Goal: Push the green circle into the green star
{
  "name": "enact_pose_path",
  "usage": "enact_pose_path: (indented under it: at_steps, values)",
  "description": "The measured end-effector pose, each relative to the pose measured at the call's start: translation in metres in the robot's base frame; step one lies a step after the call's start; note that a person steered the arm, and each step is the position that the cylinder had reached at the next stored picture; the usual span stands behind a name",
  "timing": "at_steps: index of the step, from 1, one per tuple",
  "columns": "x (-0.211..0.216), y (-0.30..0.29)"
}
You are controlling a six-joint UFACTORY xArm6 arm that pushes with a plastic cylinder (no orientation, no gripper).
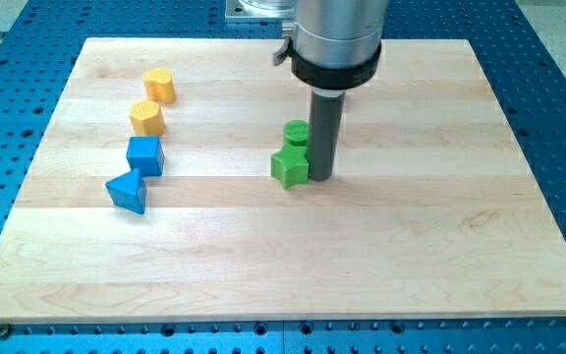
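Camera view, only one: wooden tabletop on a blue perforated base. Green circle sits a bit toward the top edge from board centre, and green star is right below it toward the bottom edge; the two look touching or nearly, can't see any gap. So the task looks basically done or at its last nudge, my judgement. My tip is down at board level just on the view's right of the star, beside both green blocks, looks in contact with the star's right side but can't confirm. Tool is a plain rod, no jaws, nothing to open or close, holds nothing, only pushes. Rod being on the right side, any further push would likely shove the pair toward the left edge, not tighter together. Near the left edge, well apart: two yellow blocks, shapes unclear, then blue cube-like block and blue triangle, in a loose column, not involved.
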State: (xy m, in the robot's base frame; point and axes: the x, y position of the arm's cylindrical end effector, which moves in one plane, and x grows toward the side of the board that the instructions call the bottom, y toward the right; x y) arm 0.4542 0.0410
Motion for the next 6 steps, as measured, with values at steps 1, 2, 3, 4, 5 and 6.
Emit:
enact_pose_path:
  at_steps: [1, 2, 3, 4, 5, 6]
  values:
    - [0.030, -0.006]
    - [0.033, -0.040]
    - [-0.009, -0.040]
    - [-0.011, -0.042]
    - [-0.004, 0.013]
    - [-0.038, 0.050]
